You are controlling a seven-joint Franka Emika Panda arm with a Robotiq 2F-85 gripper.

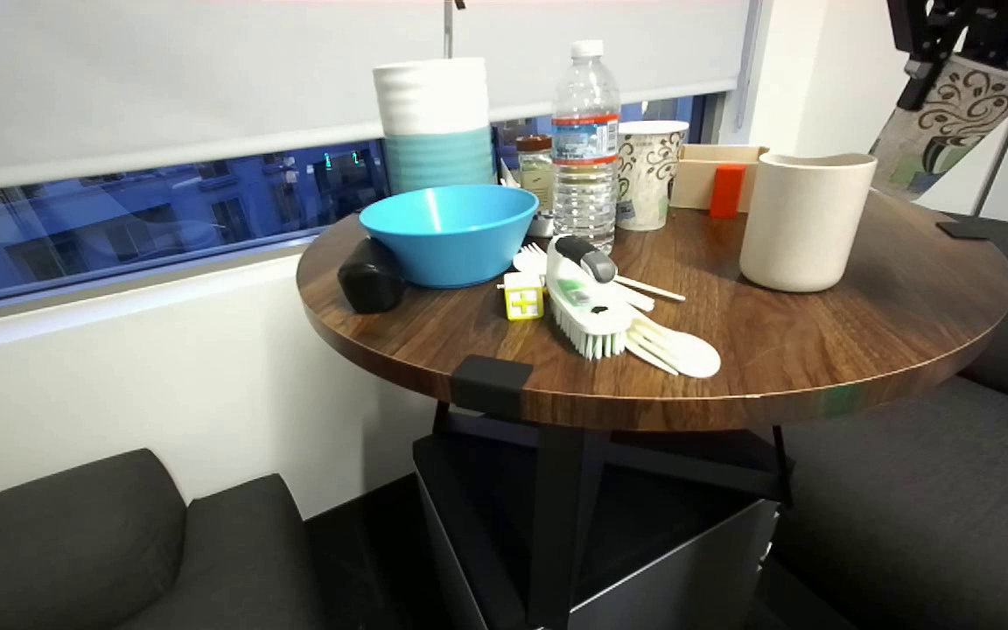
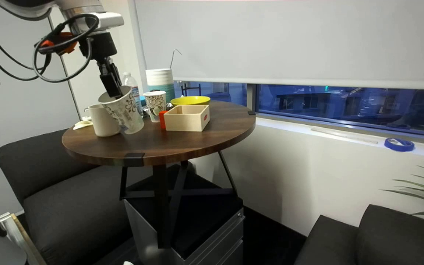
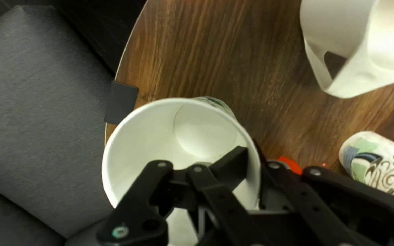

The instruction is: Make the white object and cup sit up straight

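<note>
The patterned paper cup [image 1: 950,131] is tilted in my gripper, also in an exterior view [image 2: 126,112]. My gripper [image 3: 253,164] is shut on its wall near the rim, one finger inside the cup and one outside. In the wrist view I look into the cup's open mouth [image 3: 142,143]. I cannot tell whether its base touches the table. The white object [image 1: 806,227], a fat off-white cylinder with a handle, stands upright on the table, close to the held cup. It also shows in an exterior view [image 2: 103,121] and in the wrist view [image 3: 337,27].
A second paper cup [image 1: 651,175] stands upright beside the clear bottle [image 1: 585,166]. A wooden box [image 2: 184,119] and red block [image 1: 727,190] are near it. A blue bowl [image 1: 449,241], brush [image 1: 583,302], white tub stack [image 1: 434,122] and yellow bowl [image 2: 190,100] share the round table [image 2: 153,149].
</note>
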